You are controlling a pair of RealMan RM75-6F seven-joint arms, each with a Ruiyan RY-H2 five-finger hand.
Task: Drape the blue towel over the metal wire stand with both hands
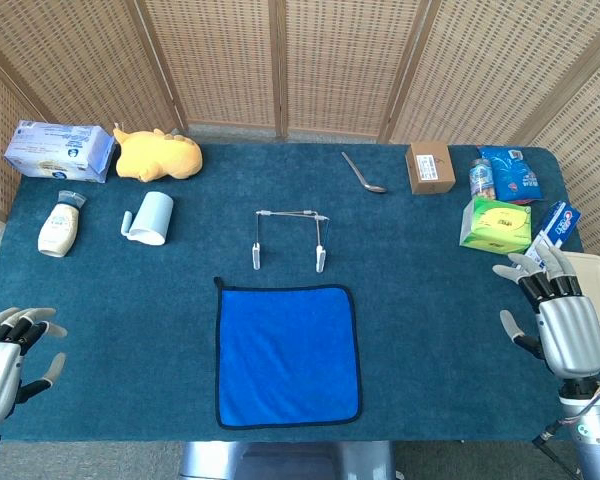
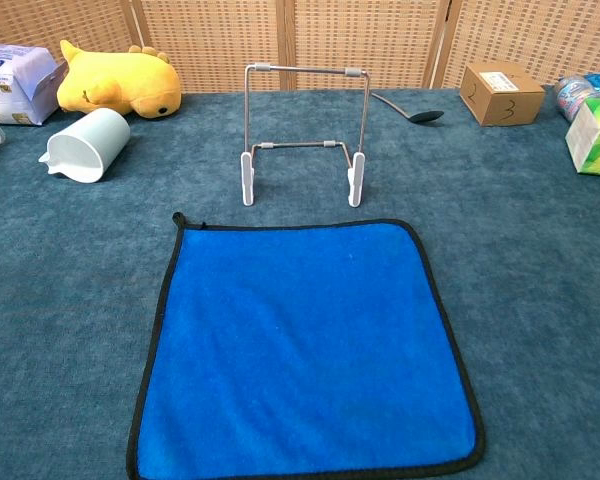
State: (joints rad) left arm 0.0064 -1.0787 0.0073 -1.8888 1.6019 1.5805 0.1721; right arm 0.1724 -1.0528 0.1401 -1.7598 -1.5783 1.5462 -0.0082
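The blue towel (image 1: 287, 354) (image 2: 305, 345) lies flat and spread out on the table near the front edge, with a black hem and a small loop at its far left corner. Just behind it stands the metal wire stand (image 1: 289, 238) (image 2: 303, 130), upright on white feet, bare. My left hand (image 1: 8, 357) hovers at the front left corner, fingers apart, holding nothing. My right hand (image 1: 557, 315) is at the front right edge, fingers spread and empty. Both hands are far from the towel and do not appear in the chest view.
A yellow plush toy (image 1: 157, 154), a tipped pale mug (image 1: 150, 217), a lotion bottle (image 1: 59, 226) and a tissue pack (image 1: 58, 150) sit at the back left. A spoon (image 1: 362, 172), cardboard box (image 1: 429, 167), green tissue box (image 1: 496, 224) and snack packs (image 1: 510, 175) sit back right.
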